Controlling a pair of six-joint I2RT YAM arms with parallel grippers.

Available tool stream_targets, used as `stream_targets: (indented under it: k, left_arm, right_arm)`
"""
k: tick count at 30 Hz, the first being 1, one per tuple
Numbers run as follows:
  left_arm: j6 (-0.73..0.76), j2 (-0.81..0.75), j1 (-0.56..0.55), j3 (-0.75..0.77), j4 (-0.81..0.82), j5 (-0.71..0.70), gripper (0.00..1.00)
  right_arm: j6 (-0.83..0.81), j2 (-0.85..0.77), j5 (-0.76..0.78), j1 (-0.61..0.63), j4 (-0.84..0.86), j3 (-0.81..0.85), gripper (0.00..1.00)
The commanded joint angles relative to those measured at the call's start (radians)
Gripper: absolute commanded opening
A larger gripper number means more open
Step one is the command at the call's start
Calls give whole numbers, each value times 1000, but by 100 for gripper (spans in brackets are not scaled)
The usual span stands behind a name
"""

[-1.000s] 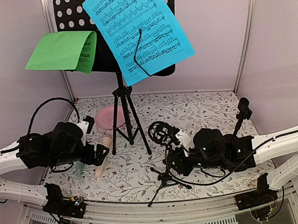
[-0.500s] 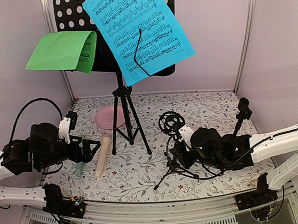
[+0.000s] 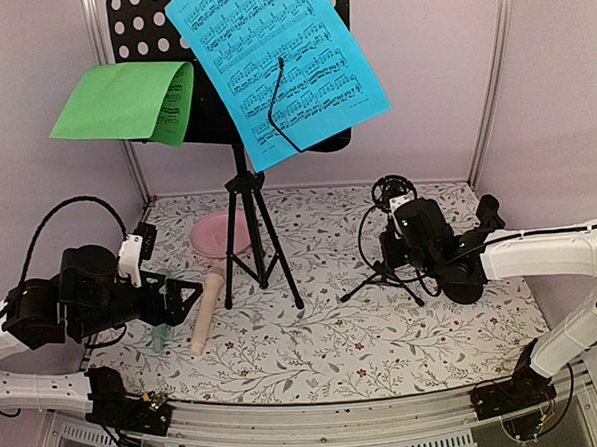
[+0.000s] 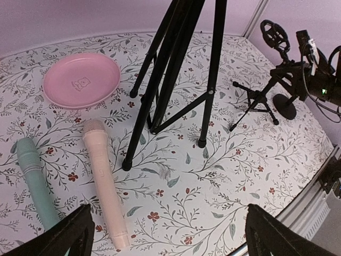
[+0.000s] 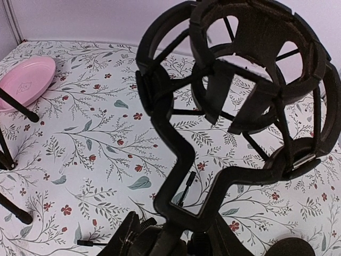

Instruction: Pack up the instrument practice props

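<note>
My right gripper [image 3: 392, 249] is shut on the stem of a small black microphone tripod [image 3: 381, 277]. Its ring-shaped shock mount [image 5: 250, 90] fills the right wrist view above the gripper [image 5: 184, 242], and the legs hover near or on the table. My left gripper [image 3: 187, 289] is open and empty, just left of the peach microphone [image 3: 205, 308]. That microphone [image 4: 104, 181] and the mint-green microphone [image 4: 34, 178] lie side by side between and beyond the left fingers [image 4: 64, 237]. The black perforated music desk [image 3: 138, 22] on tripod legs [image 3: 254, 236] holds the blue sheet [image 3: 275, 64] and green sheet [image 3: 127, 102].
A pink round plate [image 3: 219, 233] lies behind the microphones, left of the stand legs. A second small black microphone stand [image 3: 486, 217] with a round base stands at the right wall. Purple walls close the back and both sides.
My right gripper has carried the small tripod from the front middle back and to the right. My left gripper drew back left off the peach microphone, then held still.
</note>
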Motion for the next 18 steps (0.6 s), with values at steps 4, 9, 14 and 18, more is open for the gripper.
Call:
stream_targets:
  k: [4, 9, 14, 18]
  left_arm:
    - [-5, 8, -14, -6, 13, 9, 99]
    - [-4, 15, -14, -5, 13, 7, 99]
    - [-4, 16, -15, -8, 17, 8, 99]
    - [0, 28, -14, -8, 18, 13, 99]
  right_arm:
    - [-29, 33, 1, -4, 6, 8, 53]
    - [-20, -1, -43, -3, -13, 8, 62]
    - [-29, -103, -123, 1, -62, 48, 79]
    - [-74, -186, -163, 3, -161, 181, 94]
